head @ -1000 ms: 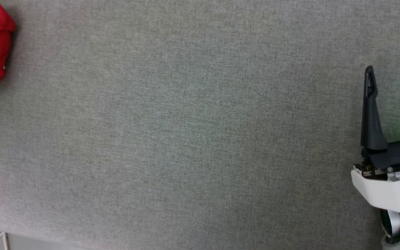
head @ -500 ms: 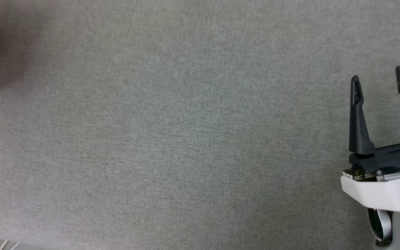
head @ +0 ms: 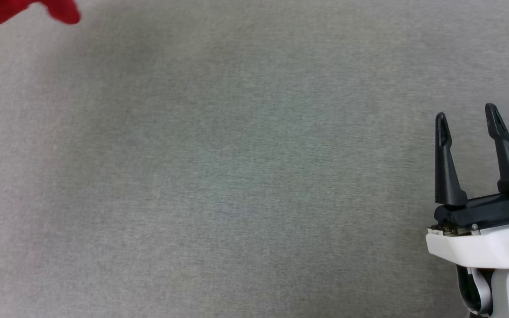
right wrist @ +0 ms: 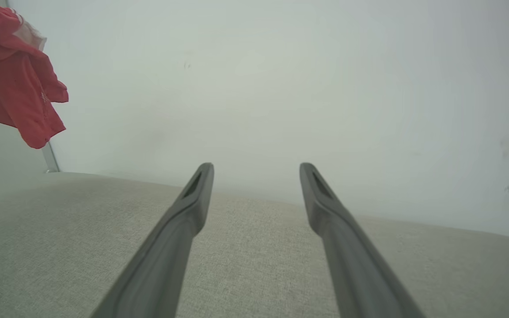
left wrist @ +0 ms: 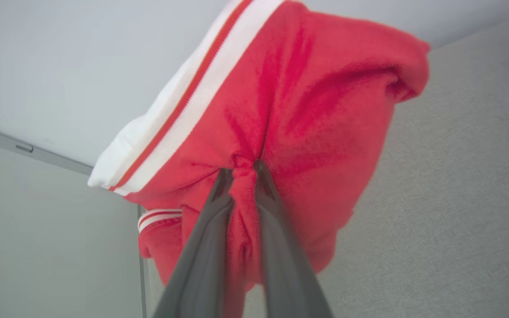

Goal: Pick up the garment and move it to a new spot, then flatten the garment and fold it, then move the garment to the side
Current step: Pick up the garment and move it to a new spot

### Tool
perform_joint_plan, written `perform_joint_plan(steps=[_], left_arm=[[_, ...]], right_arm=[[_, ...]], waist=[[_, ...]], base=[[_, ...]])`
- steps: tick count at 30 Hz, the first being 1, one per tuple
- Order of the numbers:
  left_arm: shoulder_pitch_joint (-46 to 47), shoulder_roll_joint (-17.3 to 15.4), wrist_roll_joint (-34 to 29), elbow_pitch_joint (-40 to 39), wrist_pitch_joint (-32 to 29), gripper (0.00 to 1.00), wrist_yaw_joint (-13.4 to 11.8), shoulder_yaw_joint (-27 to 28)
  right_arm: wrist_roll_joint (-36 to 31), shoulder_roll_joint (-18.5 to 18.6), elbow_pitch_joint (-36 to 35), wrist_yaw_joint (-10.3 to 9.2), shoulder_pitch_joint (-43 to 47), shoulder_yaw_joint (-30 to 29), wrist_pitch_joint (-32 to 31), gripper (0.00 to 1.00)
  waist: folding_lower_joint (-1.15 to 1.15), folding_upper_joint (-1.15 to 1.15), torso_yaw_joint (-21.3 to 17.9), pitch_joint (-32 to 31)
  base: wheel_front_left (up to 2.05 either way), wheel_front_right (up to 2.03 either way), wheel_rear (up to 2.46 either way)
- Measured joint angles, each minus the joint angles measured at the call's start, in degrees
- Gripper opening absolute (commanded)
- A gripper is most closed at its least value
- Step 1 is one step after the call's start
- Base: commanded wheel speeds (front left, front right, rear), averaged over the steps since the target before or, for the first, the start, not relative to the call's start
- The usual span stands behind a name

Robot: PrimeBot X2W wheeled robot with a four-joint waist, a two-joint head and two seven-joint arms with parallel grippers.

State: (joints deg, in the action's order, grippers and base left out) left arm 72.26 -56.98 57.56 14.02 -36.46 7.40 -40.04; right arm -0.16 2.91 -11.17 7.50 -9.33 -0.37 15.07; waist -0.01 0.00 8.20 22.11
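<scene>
Status: left gripper (left wrist: pixel 242 170) is clamped on a bunched fold of the garment (left wrist: pixel 307 110). Red cloth is squeezed between both fingers, and the rest hangs off them with the striped white trim up top.

What changed over the last second: the jersey was a crumpled heap on the grey surface (head: pixel 237 176) at the left edge of the head view, then only a red sliver, and now a blurred red lobe in the top-left corner. The head camera has shifted too, since the edge of the surface slid out of frame, so not all of that is garment motion. The right wrist view settles it: the jersey hangs far left against the pale wall (right wrist: pixel 281 66), its bottom hem off the surface.

My read is that pick-up is done and the carry is under way, with nothing set down yet.

Right gripper: fingers apart, nothing between them, hovering low over the lower-right of the surface.

Next call:
- drop zone looks like the open middle of the surface
- the grip is one pinch in the body of the shirt, so it'll likely land balled up; expect a regrasp at the hem or shoulders, both arms, before any flattening
- blur suggests the cloth is swinging — let it settle before release
</scene>
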Motion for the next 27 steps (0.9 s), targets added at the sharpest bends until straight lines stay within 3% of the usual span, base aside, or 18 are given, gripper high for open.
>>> perform_joint_plan(steps=[13,27], left_arm=[[7.66,9.24,-1.87,-8.43,-1.7,0.0,0.0,-11.85],[0.02,16.51,-3.26,-17.84,3.43,0.0,0.0,-26.39]], right_arm=[[3.6,0.02,1.66,0.0,0.45,-0.18,0.0,1.0],[5.25,0.01,2.03,0.0,0.85,-0.68,0.0,1.0]], waist=[[0.0,0.0,-8.46,-3.3],[0.0,0.0,-14.34,-2.27]], base=[[0.0,0.0,0.0],[0.0,0.0,0.0]])
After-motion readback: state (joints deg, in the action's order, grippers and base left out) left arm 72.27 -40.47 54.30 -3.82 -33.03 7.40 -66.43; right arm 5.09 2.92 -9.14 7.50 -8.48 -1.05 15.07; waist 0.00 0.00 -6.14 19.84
